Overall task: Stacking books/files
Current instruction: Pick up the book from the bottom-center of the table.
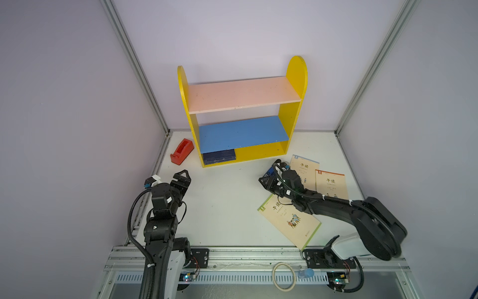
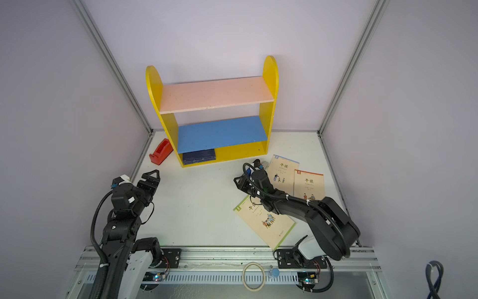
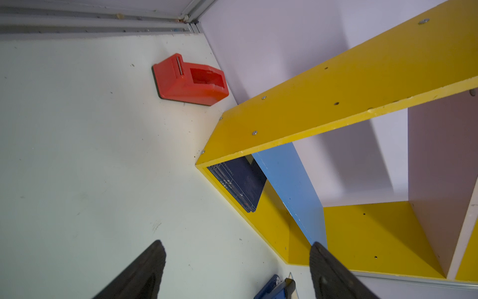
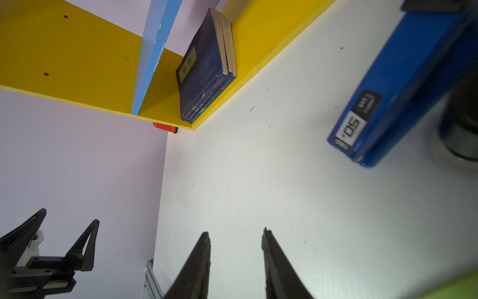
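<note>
Three dark navy books (image 1: 219, 157) (image 2: 199, 157) lie stacked flat at the left end of the yellow shelf's bottom level; their yellow label shows in the right wrist view (image 4: 207, 67) and their edge in the left wrist view (image 3: 240, 183). Three cream books lie on the table at the right: one by the shelf (image 1: 306, 169) (image 2: 284, 170), one beside it (image 1: 331, 185) (image 2: 309, 185), and one angled nearer the front (image 1: 289, 222) (image 2: 266, 222). My right gripper (image 1: 265, 181) (image 4: 235, 233) hovers open and empty over bare table, its arm crossing the cream books. My left gripper (image 1: 182, 179) (image 3: 236, 244) is wide open and empty.
The yellow shelf unit (image 1: 258, 152) (image 2: 240, 152) has a pink top board and a blue middle board. A red tape dispenser (image 1: 181, 151) (image 3: 190, 80) sits left of it. A blue-and-black stapler (image 4: 398, 85) (image 3: 274, 287) lies close beside my right gripper.
</note>
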Action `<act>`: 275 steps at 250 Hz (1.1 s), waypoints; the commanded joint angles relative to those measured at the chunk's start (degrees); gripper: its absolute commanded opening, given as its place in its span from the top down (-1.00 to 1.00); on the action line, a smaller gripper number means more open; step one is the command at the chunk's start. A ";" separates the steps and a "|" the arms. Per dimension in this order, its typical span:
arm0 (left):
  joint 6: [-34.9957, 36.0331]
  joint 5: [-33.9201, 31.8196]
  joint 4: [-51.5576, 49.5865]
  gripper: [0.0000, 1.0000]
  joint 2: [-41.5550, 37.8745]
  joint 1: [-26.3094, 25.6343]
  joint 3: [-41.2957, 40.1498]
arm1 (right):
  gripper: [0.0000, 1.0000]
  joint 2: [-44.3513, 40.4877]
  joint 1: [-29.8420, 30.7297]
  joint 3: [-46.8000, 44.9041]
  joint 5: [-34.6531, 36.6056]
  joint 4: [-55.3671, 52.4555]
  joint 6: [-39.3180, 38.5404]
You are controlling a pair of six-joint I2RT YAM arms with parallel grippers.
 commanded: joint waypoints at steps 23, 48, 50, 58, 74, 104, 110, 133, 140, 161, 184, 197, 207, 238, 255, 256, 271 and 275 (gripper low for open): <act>-6.80 -6.23 -5.00 -0.80 -1.40 -13.39 -0.56 | 0.13 -15.02 0.07 -3.70 6.49 -20.60 -5.46; -11.59 -11.70 -11.08 -0.80 -3.26 -24.01 -1.81 | 0.00 -22.58 -0.10 -5.58 10.85 -29.56 -5.94; -12.06 -12.05 -11.51 -0.80 -3.33 -24.84 -1.99 | 0.00 -23.06 -0.10 -5.69 11.19 -30.26 -5.94; -13.94 -13.15 -12.78 -0.80 -3.76 -28.16 -2.77 | -0.02 -24.85 -0.27 -6.21 12.43 -32.82 -5.77; -17.82 -14.41 -13.62 -0.80 -4.30 -34.49 -4.98 | -0.04 -27.35 -0.85 -7.51 13.80 -36.01 -5.46; -25.49 -19.49 -10.01 -0.79 -4.11 -48.05 -10.38 | -0.10 -28.59 -1.80 -10.76 14.44 -37.34 -4.80; -27.26 -21.56 -9.17 -0.79 -3.72 -51.24 -11.27 | -0.10 -28.43 -2.08 -11.38 14.92 -37.57 -4.69; -33.31 -31.76 -6.25 -0.81 -0.14 -64.13 -12.95 | -0.12 -27.62 -2.97 -13.15 16.17 -37.62 -4.44; -35.03 -34.95 -5.67 -0.81 1.61 -67.88 -12.84 | -0.12 -27.46 -3.14 -13.51 16.42 -37.60 -4.53; -39.33 -42.00 -4.67 -0.85 8.95 -76.94 -10.42 | -0.17 -27.48 -3.80 -13.88 17.80 -38.84 -4.62; -43.08 -45.82 -4.03 -0.88 18.47 -82.79 -6.25 | -0.26 -28.40 -5.34 -14.32 19.14 -40.38 -4.63; -43.35 -46.20 -1.35 -0.89 23.84 -84.60 -4.17 | -0.28 -29.10 -7.10 -14.51 18.95 -41.00 -4.61; -42.78 -45.63 1.50 -0.89 27.84 -85.33 -2.61 | -0.29 -29.49 -8.74 -14.70 18.53 -41.47 -4.63; -40.69 -41.28 6.58 -0.90 39.68 -85.49 3.19 | -0.31 -30.14 -14.83 -15.06 15.82 -42.20 -5.46; -39.13 -38.65 9.61 -0.90 45.29 -85.41 5.87 | -0.33 -29.97 -17.78 -15.41 14.58 -42.67 -6.06; -39.05 -38.49 9.79 -0.90 45.59 -85.43 6.03 | -0.33 -29.96 -17.91 -15.41 14.50 -42.71 -6.09; -37.80 -35.96 12.93 -0.89 49.76 -85.14 7.83 | -0.33 -29.83 -19.96 -15.84 13.21 -42.78 -6.78; -37.51 -35.32 13.74 -0.89 50.74 -85.03 8.21 | -0.33 -29.87 -20.20 -15.90 12.79 -42.76 -7.16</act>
